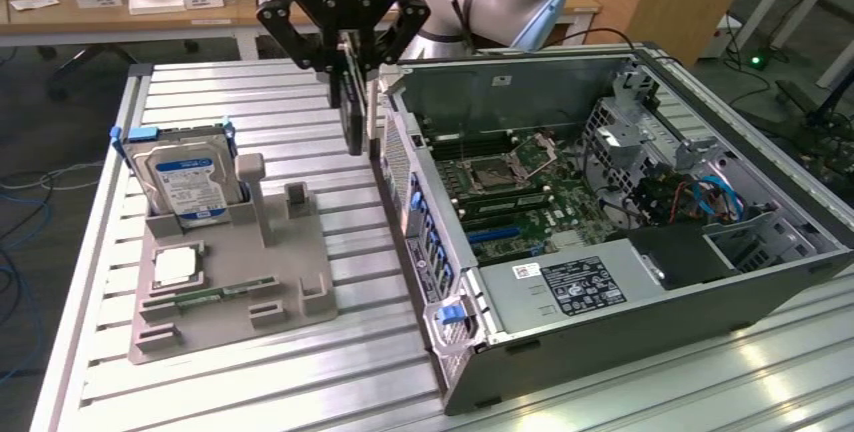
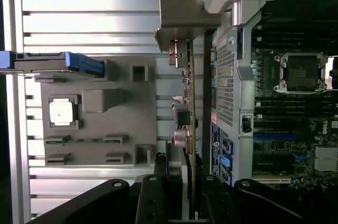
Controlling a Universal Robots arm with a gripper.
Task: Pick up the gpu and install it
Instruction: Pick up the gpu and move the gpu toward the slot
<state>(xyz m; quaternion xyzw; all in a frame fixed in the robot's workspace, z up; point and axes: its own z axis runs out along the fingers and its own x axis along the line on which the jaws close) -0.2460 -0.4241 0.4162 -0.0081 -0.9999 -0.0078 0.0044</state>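
Here, the gpu (image 1: 355, 102) is grasped by the gripper (image 1: 351, 64), its fingers (image 2: 160, 174) clamped on one end of the card; the thin black board is held upright and edge-on over the slatted table (image 1: 267, 382); it is positioned just outside the open computer case (image 1: 447, 292), between the case wall and the grey parts holder (image 1: 254, 282); the card's silver bracket (image 2: 177, 12) is seen at the end away from the gripper; a blue-labelled hard drive (image 1: 187, 177) is kept standing in the holder, with a processor (image 1: 175, 267) laid flat and a green memory stick (image 1: 214, 297) stood on its edge nearby; the motherboard (image 1: 534, 192) is exposed inside the case.
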